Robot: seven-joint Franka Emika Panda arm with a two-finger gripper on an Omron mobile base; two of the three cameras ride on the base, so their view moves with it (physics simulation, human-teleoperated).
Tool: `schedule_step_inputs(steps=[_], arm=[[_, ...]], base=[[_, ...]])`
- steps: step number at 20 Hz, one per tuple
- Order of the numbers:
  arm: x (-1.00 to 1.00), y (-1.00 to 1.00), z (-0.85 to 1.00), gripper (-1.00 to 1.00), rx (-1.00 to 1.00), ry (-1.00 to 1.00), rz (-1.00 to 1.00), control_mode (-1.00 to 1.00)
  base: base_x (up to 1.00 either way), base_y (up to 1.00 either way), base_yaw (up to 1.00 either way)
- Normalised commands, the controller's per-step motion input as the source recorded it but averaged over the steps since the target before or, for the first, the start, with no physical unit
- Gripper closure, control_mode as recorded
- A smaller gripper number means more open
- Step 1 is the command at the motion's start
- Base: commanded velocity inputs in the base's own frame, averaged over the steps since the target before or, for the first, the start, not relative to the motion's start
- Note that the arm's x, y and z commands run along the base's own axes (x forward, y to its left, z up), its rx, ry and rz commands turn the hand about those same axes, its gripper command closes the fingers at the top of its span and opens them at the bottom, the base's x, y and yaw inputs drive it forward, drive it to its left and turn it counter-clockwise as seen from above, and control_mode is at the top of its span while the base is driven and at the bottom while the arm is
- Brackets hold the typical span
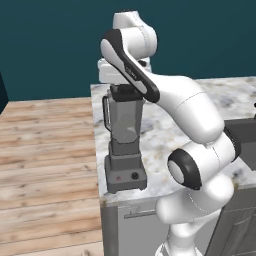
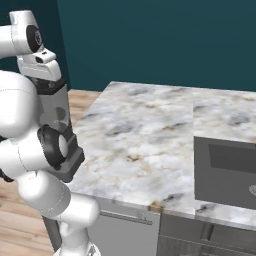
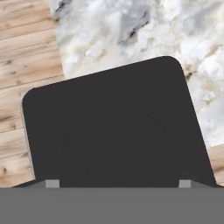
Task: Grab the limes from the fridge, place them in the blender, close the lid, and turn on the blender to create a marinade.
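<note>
The blender (image 1: 124, 150) stands on the near left corner of the marble counter (image 1: 165, 132), its dark base showing a red button and a black knob. The black lid (image 1: 125, 93) lies level on the rim of the grey jar (image 2: 54, 114). My gripper (image 1: 125, 89) comes straight down onto the lid. In the hand view the lid (image 3: 114, 118) is very close, and my gripper (image 3: 118, 183) has its two tips wide apart at the lid's near edge, not shut on it. The limes and the fridge are out of view.
A dark inset panel (image 2: 225, 170) lies in the counter (image 2: 150, 135) to the right. Wooden floor (image 1: 45, 150) runs left of the counter's edge. Grey cabinet fronts with a handle (image 2: 125, 217) sit below the counter. My own arm hides part of the blender in the right base view.
</note>
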Motion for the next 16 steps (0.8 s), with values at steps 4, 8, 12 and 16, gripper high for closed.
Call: schedule_step_inputs(steps=[4, 8, 12, 16], arm=[[0.00, 0.14, -0.30, 1.00, 0.06, 0.00, 0.15, -1.00], [0.00, 0.12, -0.32, 1.00, 0.07, 0.00, 0.16, -1.00], [0.03, 0.12, -0.31, 1.00, 0.08, 0.00, 0.23, -1.00], [0.00, 0.03, -0.16, 1.00, 0.08, -0.03, 0.24, -1.00]], base=[[0.00, 0.00, 0.00], [0.00, 0.00, 0.00], [0.00, 0.00, 0.00], [0.00, 0.00, 0.00]])
